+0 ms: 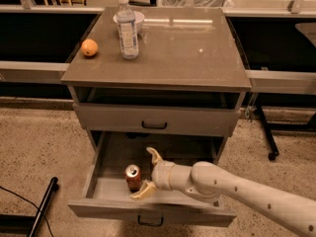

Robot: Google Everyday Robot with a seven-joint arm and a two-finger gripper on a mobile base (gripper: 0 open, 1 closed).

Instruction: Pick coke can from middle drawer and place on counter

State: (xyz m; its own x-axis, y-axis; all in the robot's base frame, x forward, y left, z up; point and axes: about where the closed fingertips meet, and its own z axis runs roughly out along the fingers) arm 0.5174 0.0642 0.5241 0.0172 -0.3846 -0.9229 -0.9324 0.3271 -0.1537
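The coke can (133,176) stands upright in the open middle drawer (101,188), left of centre near the front. My gripper (146,174) reaches in from the right, open. One cream finger (154,155) is behind and to the right of the can, the other (142,192) lies in front of it, close to its base. The fingers flank the can but are not closed on it. The counter (187,48) is the grey-brown top of the cabinet above.
On the counter stand a clear water bottle (127,28), a white bowl (138,18) behind it and an orange (89,47) at the left edge. A closed drawer front with a black handle (154,126) sits above the open drawer. A black bar (42,206) lies on the floor, left.
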